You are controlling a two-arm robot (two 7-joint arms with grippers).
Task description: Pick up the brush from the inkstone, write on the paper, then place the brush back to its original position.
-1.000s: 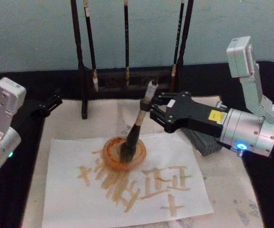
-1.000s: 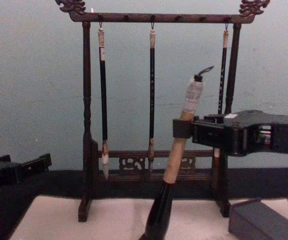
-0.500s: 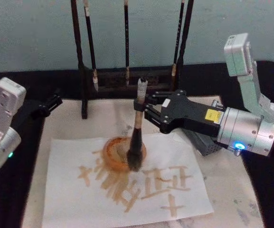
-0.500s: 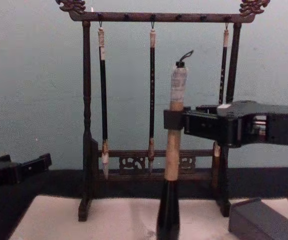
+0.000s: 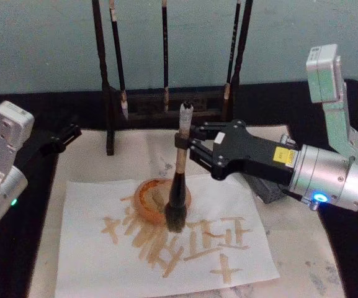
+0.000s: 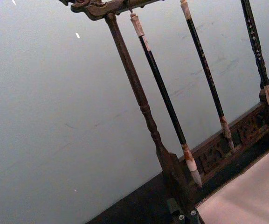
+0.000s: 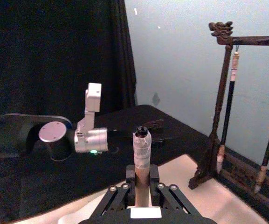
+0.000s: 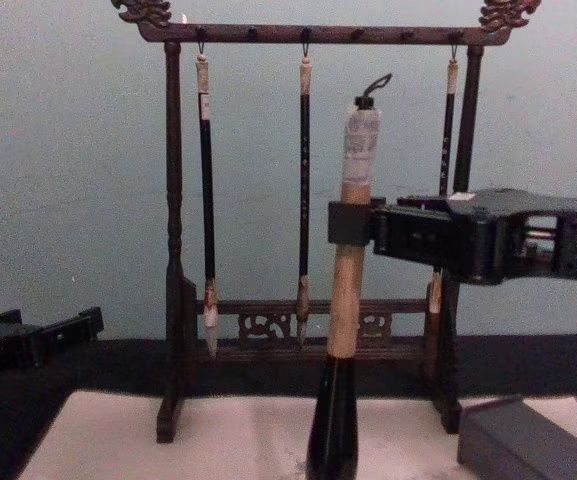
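My right gripper (image 5: 182, 146) is shut on the tan shaft of the brush (image 5: 179, 180) and holds it upright. The brush's dark bristles hover over the white paper (image 5: 241, 248), at the near edge of a round amber ring (image 5: 147, 200) and above several brownish strokes (image 5: 219, 234). From the chest, the brush (image 8: 346, 300) stands in front of the rack with my right gripper (image 8: 349, 222) clamped just under its whitish wrapped end. That wrapped end (image 7: 141, 147) rises above the right gripper (image 7: 142, 181) in the right wrist view. The dark grey inkstone (image 5: 268, 191) lies mostly hidden behind my right gripper. My left gripper (image 5: 61, 139) rests at the table's left.
A dark wooden rack (image 8: 173, 240) with three thin hanging brushes (image 8: 304, 190) stands along the back edge. A beige mat (image 5: 309, 254) lies under the paper. The inkstone's corner (image 8: 523, 440) shows at the chest view's lower right. Black cloth (image 5: 48, 261) borders the mat.
The brush went from leaning in the amber ring to upright, and its bristles moved toward me above the strokes. My right gripper shifted a little with it. The left arm stayed still.
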